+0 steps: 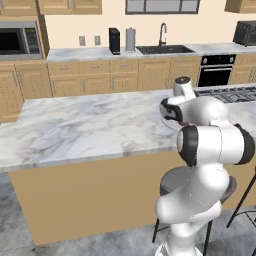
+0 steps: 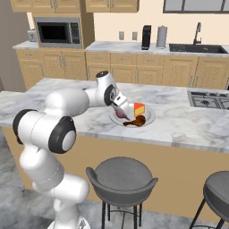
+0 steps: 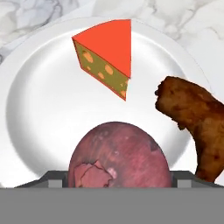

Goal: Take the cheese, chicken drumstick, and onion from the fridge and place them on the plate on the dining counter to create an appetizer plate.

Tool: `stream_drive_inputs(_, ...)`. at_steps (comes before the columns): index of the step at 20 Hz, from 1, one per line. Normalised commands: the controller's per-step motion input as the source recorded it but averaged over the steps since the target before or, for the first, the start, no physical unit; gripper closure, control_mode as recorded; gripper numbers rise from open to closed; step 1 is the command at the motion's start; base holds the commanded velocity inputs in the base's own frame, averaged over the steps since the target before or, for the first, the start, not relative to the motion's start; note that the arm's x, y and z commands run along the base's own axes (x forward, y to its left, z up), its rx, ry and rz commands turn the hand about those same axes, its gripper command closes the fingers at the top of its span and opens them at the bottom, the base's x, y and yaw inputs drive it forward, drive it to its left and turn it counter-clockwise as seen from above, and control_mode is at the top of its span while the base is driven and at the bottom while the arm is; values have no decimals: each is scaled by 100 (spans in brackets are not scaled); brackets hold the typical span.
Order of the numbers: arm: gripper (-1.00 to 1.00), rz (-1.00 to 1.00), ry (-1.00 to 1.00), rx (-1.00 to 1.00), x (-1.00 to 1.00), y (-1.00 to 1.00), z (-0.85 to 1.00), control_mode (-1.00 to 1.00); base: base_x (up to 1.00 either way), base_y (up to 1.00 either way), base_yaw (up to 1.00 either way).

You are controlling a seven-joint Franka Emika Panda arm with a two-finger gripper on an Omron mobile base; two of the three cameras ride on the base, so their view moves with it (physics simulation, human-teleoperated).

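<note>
In the hand view the reddish-purple onion (image 3: 118, 155) sits between my fingers, whose grey tips press its two sides; my gripper (image 3: 118, 178) is shut on the onion just above the near part of the pale plate (image 3: 43, 109). The cheese (image 3: 109, 52) lies on the plate beyond it, red rind up. At the right rim lies the brown chicken drumstick (image 3: 197, 118). From the right base view my gripper (image 2: 121, 111) reaches down over the plate (image 2: 150, 117) on the dining counter (image 2: 179, 123), with the onion (image 2: 120, 115), cheese (image 2: 139, 108) and drumstick (image 2: 135, 121) close together.
Two grey stools (image 2: 120, 176) stand in front of the dining counter (image 1: 75, 125). A stovetop (image 2: 210, 98) is set into the counter to the right of the plate. The wall counter behind holds a sink (image 1: 162, 49) and a microwave (image 2: 56, 32).
</note>
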Motion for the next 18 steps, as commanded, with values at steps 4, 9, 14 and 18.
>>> stream_drive_inputs(4,-100,0,6,0,55,0,-16,-100,0,0,0)
stream_drive_inputs(9,-100,0,0,0,34,-1,-1,-100,0,0,0)
stream_drive_inputs(14,-100,0,-11,0,-36,0,47,-100,0,0,0)
stream_drive_inputs(18,-100,0,-23,-2,-85,3,100,-100,0,0,0)
